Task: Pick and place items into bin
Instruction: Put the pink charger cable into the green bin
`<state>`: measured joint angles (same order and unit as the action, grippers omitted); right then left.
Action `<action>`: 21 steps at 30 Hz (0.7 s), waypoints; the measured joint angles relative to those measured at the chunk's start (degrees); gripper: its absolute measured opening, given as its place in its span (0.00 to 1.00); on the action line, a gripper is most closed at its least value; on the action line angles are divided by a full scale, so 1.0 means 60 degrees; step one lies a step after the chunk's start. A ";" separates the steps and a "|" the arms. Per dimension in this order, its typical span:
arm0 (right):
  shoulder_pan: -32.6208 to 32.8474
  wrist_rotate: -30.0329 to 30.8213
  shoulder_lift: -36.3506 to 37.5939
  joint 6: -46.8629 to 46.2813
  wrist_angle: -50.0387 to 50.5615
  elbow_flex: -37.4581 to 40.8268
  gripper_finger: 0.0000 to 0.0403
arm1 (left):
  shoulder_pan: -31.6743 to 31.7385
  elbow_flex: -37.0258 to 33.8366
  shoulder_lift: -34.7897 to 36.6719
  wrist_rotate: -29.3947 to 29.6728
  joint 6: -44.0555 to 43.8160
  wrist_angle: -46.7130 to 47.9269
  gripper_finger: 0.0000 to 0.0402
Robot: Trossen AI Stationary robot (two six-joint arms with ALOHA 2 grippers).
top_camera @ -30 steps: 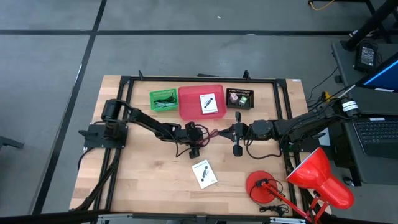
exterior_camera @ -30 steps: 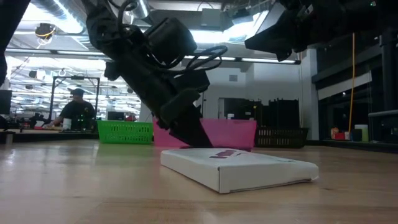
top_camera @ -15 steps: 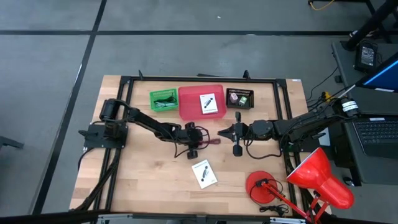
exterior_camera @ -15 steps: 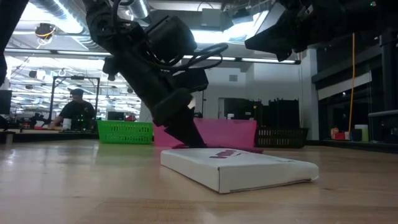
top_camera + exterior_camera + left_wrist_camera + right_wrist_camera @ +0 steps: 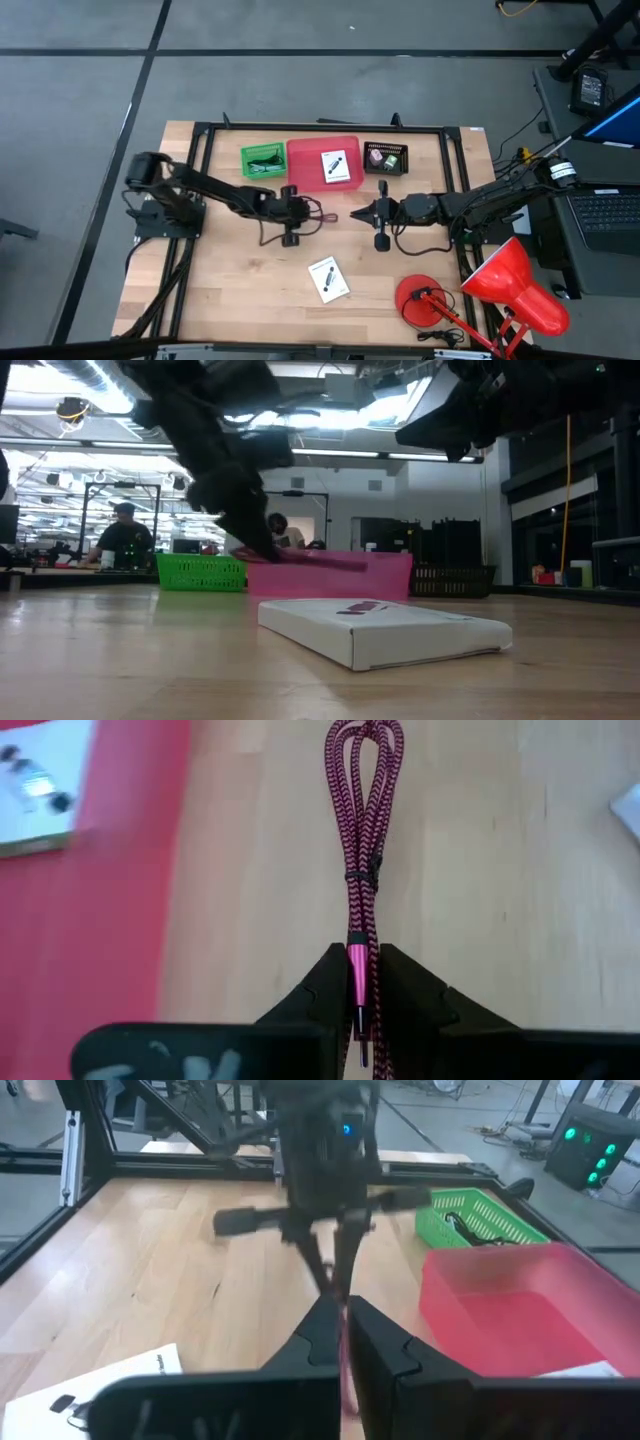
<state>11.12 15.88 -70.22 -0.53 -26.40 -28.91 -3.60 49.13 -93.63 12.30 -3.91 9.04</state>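
In the low view we find the left arm (image 5: 215, 450) smeared by motion blur, so its gripper's outline is lost, and the right arm (image 5: 500, 400) is cut off by the top edge. In the left wrist view the red cord (image 5: 362, 860) runs past the top edge, its plug end in plain sight between the fingers (image 5: 320, 990). We can see two small things in the black basket from above.
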 joint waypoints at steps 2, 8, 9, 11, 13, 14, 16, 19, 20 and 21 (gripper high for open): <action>0.0000 0.0003 0.0000 -0.0146 0.0089 0.0000 0.02 | 0.0007 -0.0354 0.0603 0.0046 0.0146 -0.0009 0.08; 0.0000 0.0003 -0.0004 -0.0150 0.0220 0.0004 0.02 | 0.0015 -0.1780 0.2556 0.0217 0.0040 -0.0774 0.08; 0.0000 0.0003 -0.0004 -0.0149 0.0221 0.0004 0.02 | 0.0015 -0.2038 0.2858 0.0215 0.0020 -0.1063 0.08; 0.0000 0.0003 -0.0004 -0.0142 0.0224 0.0004 0.02 | 0.0015 -0.2554 0.3399 0.0224 0.0020 -0.1628 0.08; 0.0000 0.0003 -0.0004 -0.0149 0.0228 0.0004 0.02 | 0.0015 -0.3100 0.3871 0.0224 0.0016 -0.2024 0.08; 0.0000 0.0000 -0.0004 -0.0150 0.0228 0.0004 0.02 | 0.0015 -0.3351 0.4083 0.0228 0.0018 -0.2307 0.08; 0.0001 0.0003 -0.0004 -0.0147 0.0224 0.0004 0.02 | 0.0015 -0.3843 0.4553 0.0316 0.0025 -0.2921 0.08; 0.0001 0.0001 -0.0004 -0.0148 0.0231 0.0004 0.02 | 0.0015 -0.4539 0.5195 0.0371 0.0016 -0.3648 0.08; 0.0002 0.0003 -0.0004 -0.0146 0.0233 0.0004 0.02 | 0.0015 -0.4745 0.5436 0.0376 0.0023 -0.3759 0.08; 0.0001 0.0003 -0.0004 -0.0146 0.0234 0.0004 0.02 | 0.0015 -0.4886 0.5651 0.0383 0.0030 -0.3869 0.08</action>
<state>11.12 15.90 -70.24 -1.41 -25.00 -28.88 -3.51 19.82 -59.72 14.60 -3.73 -14.17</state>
